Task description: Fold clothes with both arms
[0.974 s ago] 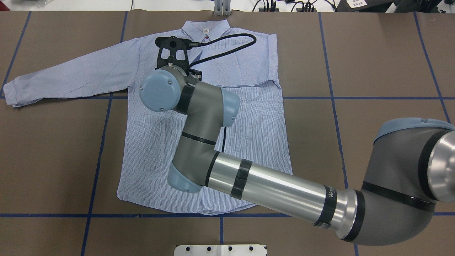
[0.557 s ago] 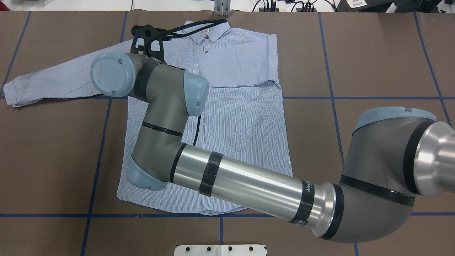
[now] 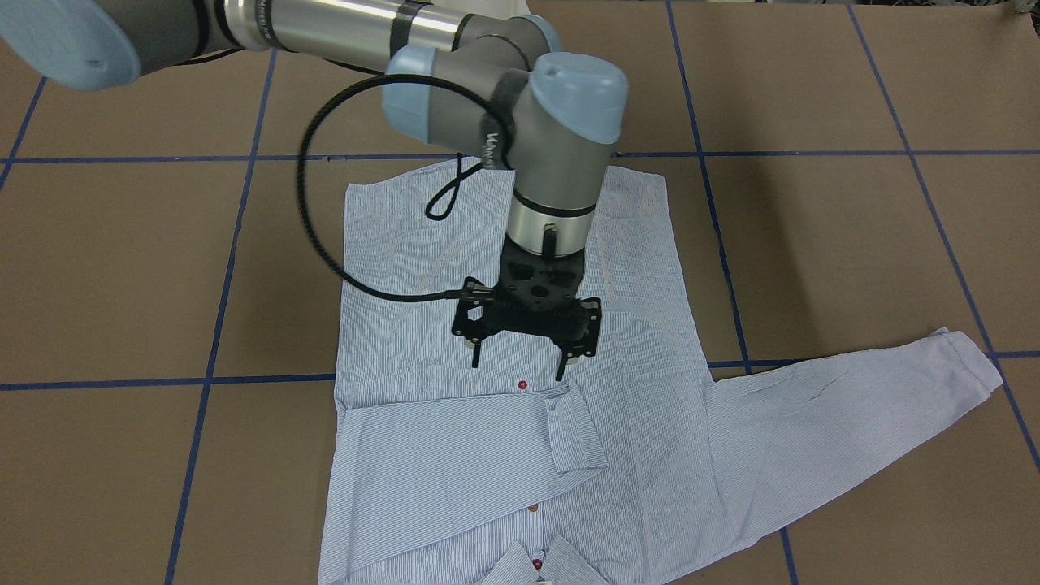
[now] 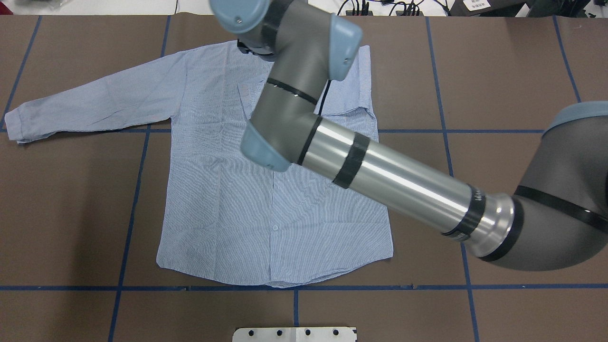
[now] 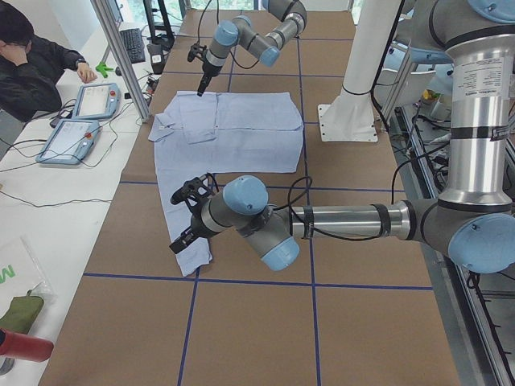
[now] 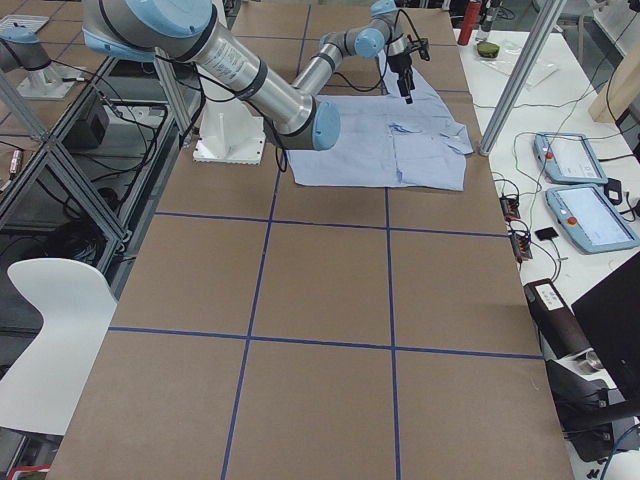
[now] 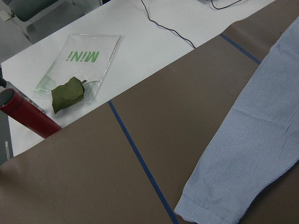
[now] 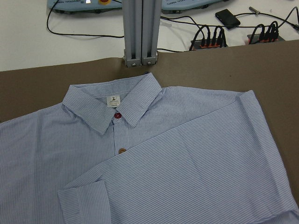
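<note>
Shirt (image 4: 213, 199) lies flat, one sleeve (image 3: 455, 455) folded across its chest. You see the right gripper (image 3: 518, 367) above it, fingers (image 3: 562, 366) wide apart and empty. The left gripper (image 5: 185, 217) stands open and empty.

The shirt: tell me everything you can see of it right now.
The shirt is light blue with fine white stripes, woven cloth, lying flat and front up on the brown table, collar away from the robot. Its neck label is white, with a red button and a brown button below. The folded sleeve crosses the chest; the outstretched sleeve lies straight out sideways. The open right hand hangs over the chest.
</note>
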Controlling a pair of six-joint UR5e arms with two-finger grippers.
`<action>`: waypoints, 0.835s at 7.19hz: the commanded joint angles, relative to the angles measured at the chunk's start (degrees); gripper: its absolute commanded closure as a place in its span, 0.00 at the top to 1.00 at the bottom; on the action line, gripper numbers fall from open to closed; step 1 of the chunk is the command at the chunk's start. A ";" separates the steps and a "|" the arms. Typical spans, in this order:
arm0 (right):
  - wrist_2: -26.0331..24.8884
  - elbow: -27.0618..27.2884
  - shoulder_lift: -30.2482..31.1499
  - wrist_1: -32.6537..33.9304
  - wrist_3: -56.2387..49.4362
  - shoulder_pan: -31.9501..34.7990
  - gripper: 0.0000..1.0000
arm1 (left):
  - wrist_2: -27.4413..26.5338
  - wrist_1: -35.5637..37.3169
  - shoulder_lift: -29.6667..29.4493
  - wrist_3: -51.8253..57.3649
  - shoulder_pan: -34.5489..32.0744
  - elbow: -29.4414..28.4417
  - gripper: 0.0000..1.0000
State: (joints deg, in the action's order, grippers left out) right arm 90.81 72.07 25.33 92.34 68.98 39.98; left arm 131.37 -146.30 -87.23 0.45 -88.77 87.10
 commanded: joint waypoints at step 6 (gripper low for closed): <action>29.25 33.66 36.62 -0.15 -38.30 26.63 1.00 | -17.27 -35.50 -5.66 -38.12 17.99 -27.56 1.00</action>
State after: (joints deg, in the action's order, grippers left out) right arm 118.16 103.71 59.38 92.26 33.22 64.66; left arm 116.63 -175.49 -91.86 -33.11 -73.34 64.55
